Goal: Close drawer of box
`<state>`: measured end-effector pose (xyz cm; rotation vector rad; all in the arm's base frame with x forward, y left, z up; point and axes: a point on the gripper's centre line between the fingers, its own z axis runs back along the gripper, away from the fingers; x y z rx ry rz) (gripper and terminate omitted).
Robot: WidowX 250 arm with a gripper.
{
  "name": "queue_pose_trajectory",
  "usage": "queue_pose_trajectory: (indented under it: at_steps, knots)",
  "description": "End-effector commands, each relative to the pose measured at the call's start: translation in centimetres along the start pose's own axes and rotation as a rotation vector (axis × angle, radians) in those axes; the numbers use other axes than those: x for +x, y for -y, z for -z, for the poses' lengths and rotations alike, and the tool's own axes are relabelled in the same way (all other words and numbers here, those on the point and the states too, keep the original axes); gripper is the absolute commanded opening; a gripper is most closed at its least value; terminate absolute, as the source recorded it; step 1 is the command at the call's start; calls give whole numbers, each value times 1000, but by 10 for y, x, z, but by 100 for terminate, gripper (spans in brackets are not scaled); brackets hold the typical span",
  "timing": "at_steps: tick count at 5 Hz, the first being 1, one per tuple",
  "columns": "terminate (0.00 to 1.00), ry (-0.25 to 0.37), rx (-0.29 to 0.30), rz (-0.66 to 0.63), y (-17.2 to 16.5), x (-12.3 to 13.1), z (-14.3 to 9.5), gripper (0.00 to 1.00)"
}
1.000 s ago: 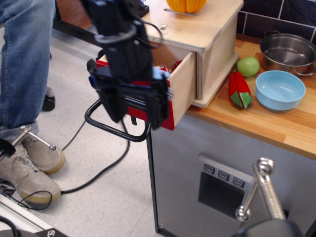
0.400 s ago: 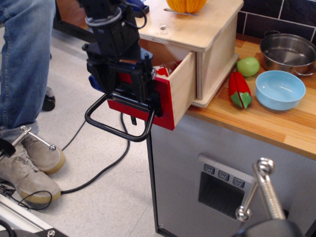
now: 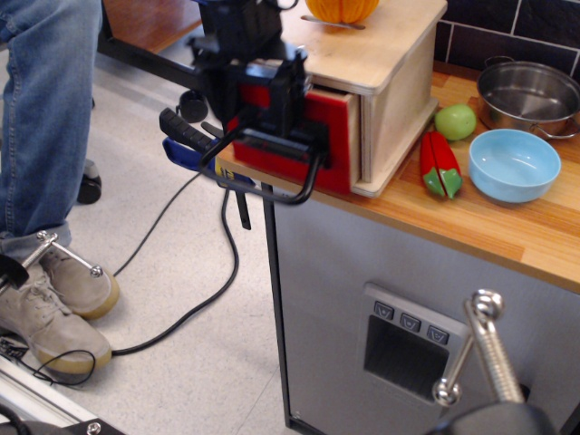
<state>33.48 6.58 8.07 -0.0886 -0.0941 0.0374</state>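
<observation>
The pale plywood box [image 3: 385, 54] stands on the wooden counter. Its drawer with the red front panel [image 3: 328, 136] is pushed almost fully in, the front standing just proud of the box face. The black loop handle [image 3: 281, 172] sticks out toward the lower left. My black gripper [image 3: 258, 86] presses against the red front above the handle. Its fingers are open.
An orange pumpkin [image 3: 343, 9] sits on the box top. On the counter [image 3: 489, 227] right of the box lie a green apple [image 3: 456, 120], a red pepper [image 3: 439, 166], a blue bowl [image 3: 514, 164] and a steel pot [image 3: 532, 95]. A person's legs [image 3: 45, 118] stand at left.
The drawer has slid from well open to nearly closed. My gripper has moved up and right with the red front, and the handle has risen with it.
</observation>
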Motion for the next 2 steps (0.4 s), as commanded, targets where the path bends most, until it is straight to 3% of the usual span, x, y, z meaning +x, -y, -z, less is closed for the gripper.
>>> queue_pose_trajectory:
  at_steps: [1, 2]
  knots:
    - [0, 76, 16, 30, -7, 44, -17, 100]
    - [100, 105, -1, 26, -9, 45, -22, 100]
